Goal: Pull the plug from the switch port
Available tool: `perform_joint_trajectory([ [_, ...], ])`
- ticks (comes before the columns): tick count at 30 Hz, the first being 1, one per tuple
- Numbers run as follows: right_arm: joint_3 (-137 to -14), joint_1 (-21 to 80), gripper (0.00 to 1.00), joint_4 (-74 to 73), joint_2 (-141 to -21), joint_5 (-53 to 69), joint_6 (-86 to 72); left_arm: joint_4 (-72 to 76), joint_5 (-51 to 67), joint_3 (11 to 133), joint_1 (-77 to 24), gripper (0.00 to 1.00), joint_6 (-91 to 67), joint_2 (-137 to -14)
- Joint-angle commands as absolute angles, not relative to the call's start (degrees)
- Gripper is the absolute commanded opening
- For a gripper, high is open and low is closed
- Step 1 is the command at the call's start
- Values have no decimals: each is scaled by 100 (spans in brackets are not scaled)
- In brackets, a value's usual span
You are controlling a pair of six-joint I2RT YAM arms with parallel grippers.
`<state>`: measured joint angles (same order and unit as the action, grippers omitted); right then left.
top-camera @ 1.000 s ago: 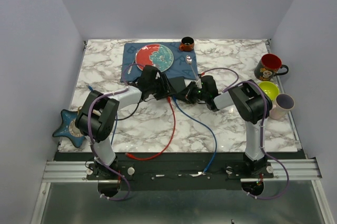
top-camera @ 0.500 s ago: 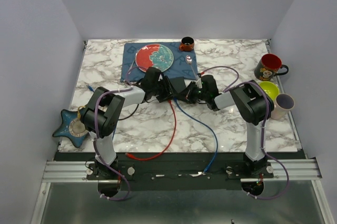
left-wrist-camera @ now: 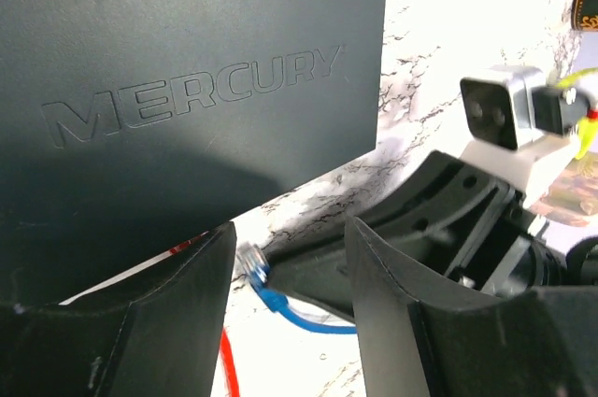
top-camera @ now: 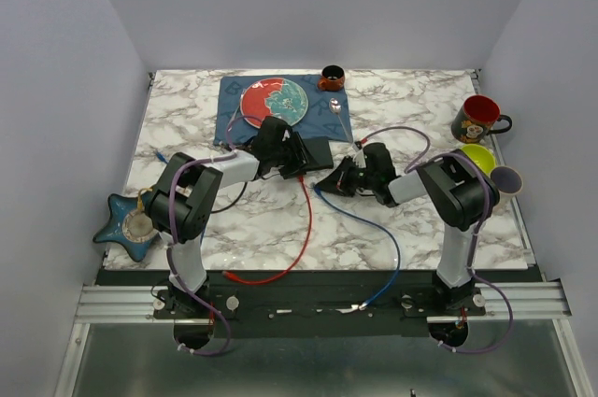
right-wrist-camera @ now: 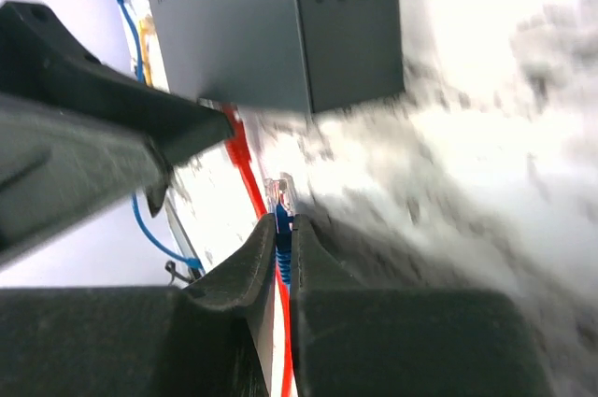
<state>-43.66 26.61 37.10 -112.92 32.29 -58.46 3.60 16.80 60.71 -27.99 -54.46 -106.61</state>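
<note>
The switch (top-camera: 319,148) is a flat dark box on the marble, marked MERCURY in the left wrist view (left-wrist-camera: 187,70). My left gripper (top-camera: 295,163) is at its near left edge with its jaws open (left-wrist-camera: 290,266). My right gripper (top-camera: 330,182) is shut on the blue plug (right-wrist-camera: 281,215), whose clear tip sticks out past the fingertips. The plug is out of the switch (right-wrist-camera: 271,23) and a short way from it. It also shows in the left wrist view (left-wrist-camera: 254,271). The blue cable (top-camera: 381,238) trails to the table's near edge. A red cable (top-camera: 306,219) still runs to the switch.
A red and teal plate (top-camera: 276,101) lies on a blue placemat (top-camera: 229,121) behind the switch, with a small brown cup (top-camera: 331,77) and a spoon (top-camera: 334,106). A red mug (top-camera: 478,119), a yellow cup (top-camera: 476,158) and a lilac cup (top-camera: 507,178) stand at the right edge. A blue star dish (top-camera: 121,224) sits left.
My right gripper has drawn back to the right and nearer with the blue plug, which came out of the switch. The blue cable swung right. My left gripper stayed at the switch.
</note>
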Motion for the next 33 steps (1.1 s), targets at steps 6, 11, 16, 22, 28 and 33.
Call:
perform_joint_trajectory([
  [6, -4227, 2663, 1, 2210, -9143, 2295, -4959, 1133, 1301, 5188, -2847, 80, -5396, -9002],
  [11, -4438, 2672, 1, 1354, -8158, 1969, -4702, 2467, 856, 3879, -3512, 96, -5791, -7719],
  [16, -4210, 2672, 1, 1116, -7709, 1872, -4816, 4191, -737, 2673, -4920, 99, -5090, -7049],
  [22, -3911, 2759, 1, 1125, -7190, 1960, -5159, 5983, -834, 2479, -5624, 99, -5053, -7882],
  [28, -3789, 2909, 1, 721, -6497, 1863, -5159, 6741, -993, 2671, -5844, 99, -5212, -8630],
  [33, -3613, 2927, 1, 554, -6144, 1837, -5168, 6960, -976, 2821, -5959, 89, -5335, -8947],
])
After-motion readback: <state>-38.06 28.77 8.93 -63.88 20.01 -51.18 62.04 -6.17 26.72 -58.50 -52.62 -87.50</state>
